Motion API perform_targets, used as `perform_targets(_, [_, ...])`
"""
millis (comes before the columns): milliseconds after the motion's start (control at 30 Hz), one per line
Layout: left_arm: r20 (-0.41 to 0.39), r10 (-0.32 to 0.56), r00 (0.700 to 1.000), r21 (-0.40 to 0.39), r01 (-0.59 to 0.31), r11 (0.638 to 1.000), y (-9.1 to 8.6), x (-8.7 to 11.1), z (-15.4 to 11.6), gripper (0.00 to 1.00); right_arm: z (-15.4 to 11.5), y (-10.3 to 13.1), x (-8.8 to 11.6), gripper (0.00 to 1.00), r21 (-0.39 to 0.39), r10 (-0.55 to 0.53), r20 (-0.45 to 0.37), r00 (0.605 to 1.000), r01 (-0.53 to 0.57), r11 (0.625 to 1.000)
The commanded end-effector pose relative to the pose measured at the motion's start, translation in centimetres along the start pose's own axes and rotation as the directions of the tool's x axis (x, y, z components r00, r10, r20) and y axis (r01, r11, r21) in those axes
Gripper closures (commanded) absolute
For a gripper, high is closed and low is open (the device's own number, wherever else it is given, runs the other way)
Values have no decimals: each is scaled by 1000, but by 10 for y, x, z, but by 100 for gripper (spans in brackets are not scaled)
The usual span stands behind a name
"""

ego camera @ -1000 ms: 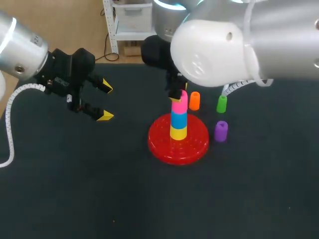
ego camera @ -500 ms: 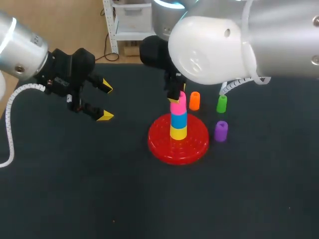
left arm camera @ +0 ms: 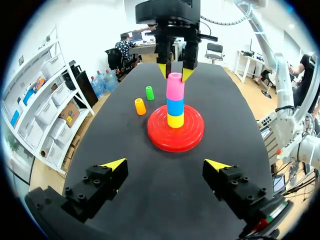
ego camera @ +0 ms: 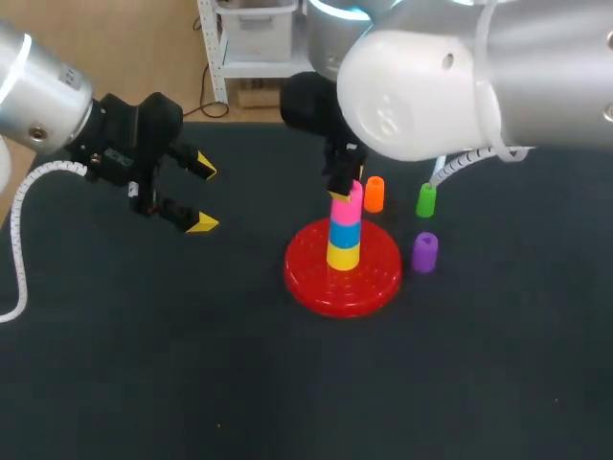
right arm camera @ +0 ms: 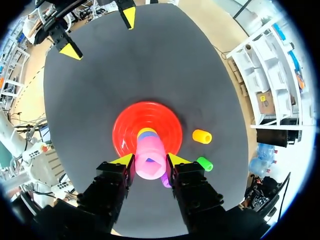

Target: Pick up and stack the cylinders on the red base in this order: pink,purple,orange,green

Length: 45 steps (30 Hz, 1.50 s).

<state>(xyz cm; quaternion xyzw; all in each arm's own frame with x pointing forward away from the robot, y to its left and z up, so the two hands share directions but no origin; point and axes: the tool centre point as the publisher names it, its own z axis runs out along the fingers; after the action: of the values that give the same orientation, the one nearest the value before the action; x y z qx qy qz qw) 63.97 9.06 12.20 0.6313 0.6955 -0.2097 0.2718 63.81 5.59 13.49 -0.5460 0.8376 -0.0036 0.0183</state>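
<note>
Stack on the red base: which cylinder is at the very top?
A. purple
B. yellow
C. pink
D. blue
C: the pink cylinder is topmost, above the blue cylinder and the yellow cylinder on the red base; the purple cylinder stands on the table.

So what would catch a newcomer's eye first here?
The red base mid-table carries a tower: yellow cylinder, blue cylinder, then the pink cylinder on top, gripped by the right end effector. An orange cylinder, green cylinder and purple cylinder stand loose beside it, and the left end effector hovers open to its left.
</note>
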Motion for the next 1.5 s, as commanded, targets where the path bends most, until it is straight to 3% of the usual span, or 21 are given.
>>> perform_targets(33, [1, 1, 1000, -2, -1, 1000, -1, 1, 0, 0, 18, -3, -5, 100, -16, -5, -20, 1000, 4, 1000])
perform_targets(400, [1, 1, 1000, -2, -1, 1000, -1, 1, 0, 0, 14, 0, -11, 100, -7, -26, -26, 999, 26, 1000])
perform_targets(433, [1, 1, 1000, -2, -1, 1000, -1, 1, 0, 0, 11, 0, -11, 84, 7, -34, -23, 999, 34, 999])
perform_targets(467, [1, 1, 1000, -2, -1, 1000, -1, 1, 0, 0, 3, 1, -10, 27, 24, -41, -7, 999, 41, 999])
perform_targets(500, [1, 1, 1000, -2, -1, 1000, -1, 1, 0, 0, -4, 4, -8, 0, 41, -45, 6, 999, 45, 998])
perform_targets(700, [1, 1, 1000, -2, -1, 1000, -1, 1, 0, 0, -38, 10, 16, 0, 111, -50, 57, 997, 44, 993])
perform_targets(833, [1, 1, 1000, -2, -1, 1000, -1, 1, 0, 0, -44, 7, 43, 0, 128, -7, 79, 997, -3, 992])
perform_targets(1067, [1, 1, 1000, -2, -1, 1000, -1, 1, 0, 0, -13, -9, 94, 0, 72, 140, 66, 988, -145, 987])
perform_targets(1200, [1, 1, 1000, -2, -1, 1000, -1, 1, 0, 0, 11, -21, 113, 0, 39, 205, 50, 977, -207, 978])
perform_targets(1500, [1, 1, 1000, -2, -1, 1000, -1, 1, 0, 0, 43, -35, 118, 0, 32, 200, 33, 979, -201, 979])
